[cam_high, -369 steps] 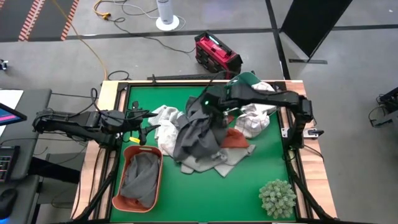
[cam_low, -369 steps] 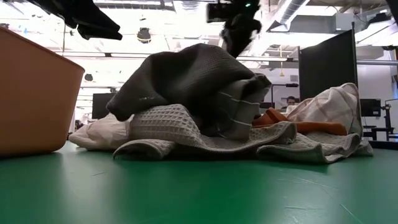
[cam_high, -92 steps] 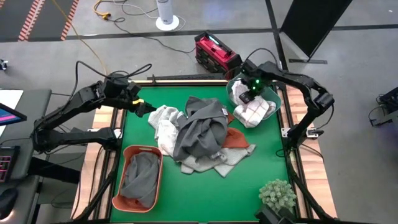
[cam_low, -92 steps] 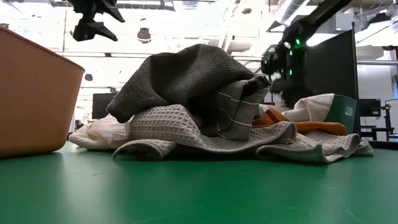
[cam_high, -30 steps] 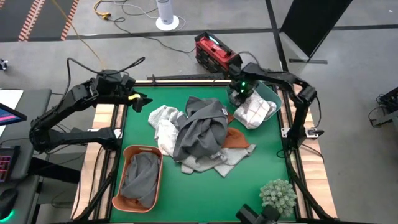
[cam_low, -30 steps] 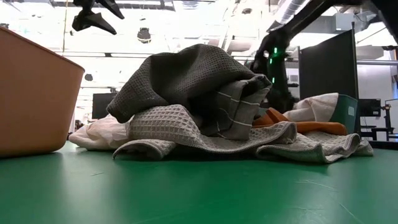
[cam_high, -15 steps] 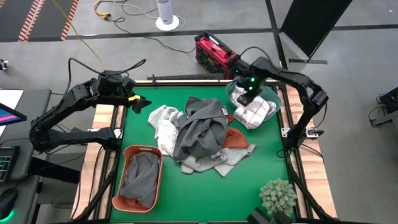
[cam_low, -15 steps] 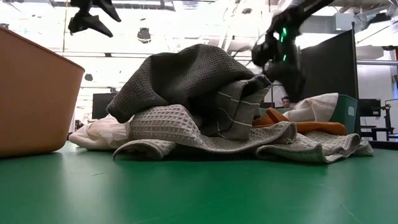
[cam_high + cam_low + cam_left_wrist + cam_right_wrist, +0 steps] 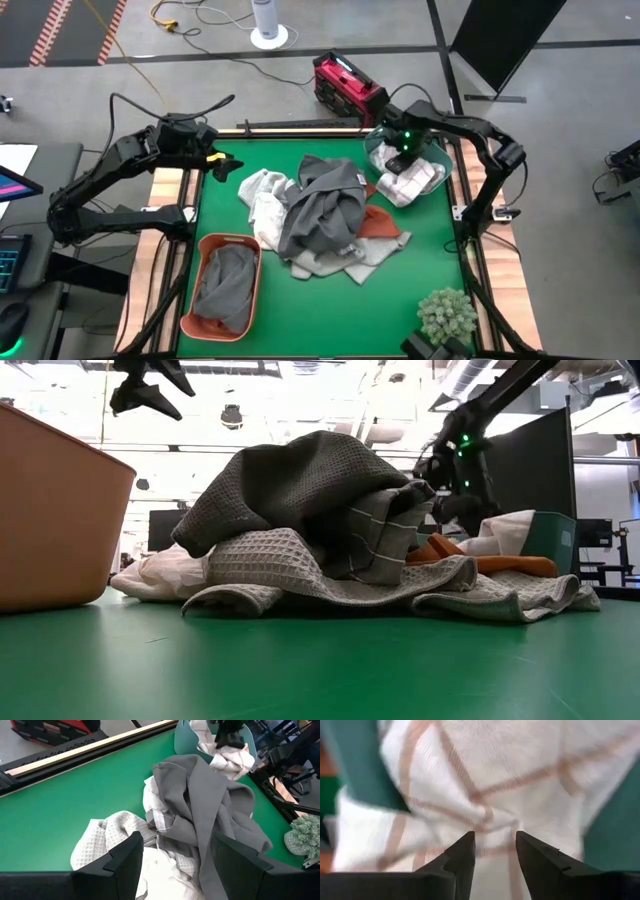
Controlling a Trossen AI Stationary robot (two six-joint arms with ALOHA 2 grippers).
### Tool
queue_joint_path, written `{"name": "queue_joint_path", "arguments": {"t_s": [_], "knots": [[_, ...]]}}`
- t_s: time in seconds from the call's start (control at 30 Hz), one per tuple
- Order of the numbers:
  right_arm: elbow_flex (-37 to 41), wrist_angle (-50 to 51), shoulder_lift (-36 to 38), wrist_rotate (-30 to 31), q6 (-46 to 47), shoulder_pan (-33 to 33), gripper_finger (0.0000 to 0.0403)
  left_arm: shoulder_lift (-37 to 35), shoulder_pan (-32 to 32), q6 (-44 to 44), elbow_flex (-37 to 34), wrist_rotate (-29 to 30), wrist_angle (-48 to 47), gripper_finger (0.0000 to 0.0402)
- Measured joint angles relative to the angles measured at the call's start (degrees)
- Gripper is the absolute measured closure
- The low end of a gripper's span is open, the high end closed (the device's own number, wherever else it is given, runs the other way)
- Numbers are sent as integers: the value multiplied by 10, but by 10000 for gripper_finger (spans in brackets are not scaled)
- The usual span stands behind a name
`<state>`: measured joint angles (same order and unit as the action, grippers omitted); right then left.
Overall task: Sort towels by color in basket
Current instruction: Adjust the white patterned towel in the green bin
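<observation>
A heap of towels lies mid-table: a dark grey towel (image 9: 325,205) on top, a grey checked one (image 9: 375,540), a rust-orange one (image 9: 378,222) and a white one (image 9: 262,190). A white checked towel (image 9: 415,180) lies half in a teal basket (image 9: 372,150) at the far right and spills over its rim. My right gripper (image 9: 398,160) is down on that towel, part open. My left gripper (image 9: 228,163) hangs open, high over the far left of the table. My right gripper (image 9: 494,840) holds nothing yet, its two fingers parted at the white checked towel (image 9: 492,822), coming from above and pointing down. The towel rests in the teal basket and over its rim onto the table.
An orange basket (image 9: 205,250) at the near left holds a grey towel (image 9: 225,285). A spiky pale-green plant ball (image 9: 447,315) sits at the near right corner. Bare green table shows along the near edge and between heap and orange basket. A red box (image 9: 348,88) stands beyond the far edge.
My right gripper has moved from the basket's far left rim toward the table's right side, then come down onto the white checked towel. The part of the towel that spills out has shifted a little.
</observation>
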<state>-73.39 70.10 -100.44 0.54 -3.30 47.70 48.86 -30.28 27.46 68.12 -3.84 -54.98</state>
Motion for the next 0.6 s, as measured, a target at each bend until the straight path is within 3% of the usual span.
{"name": "queue_joint_path", "arguments": {"t_s": [0.17,0.3,0.5,0.6], "knots": [[-88,104,2,15,-104,-12,203,0,0,-2,0,-26,-1,180],[-104,93,34,23,-137,-31,186,0,0,10,0,-43,-13,180],[-85,73,57,113,-81,-56,180,0,0,35,0,-47,-12,180],[-87,75,58,95,-43,-56,183,0,0,28,0,-46,-12,180]]}}
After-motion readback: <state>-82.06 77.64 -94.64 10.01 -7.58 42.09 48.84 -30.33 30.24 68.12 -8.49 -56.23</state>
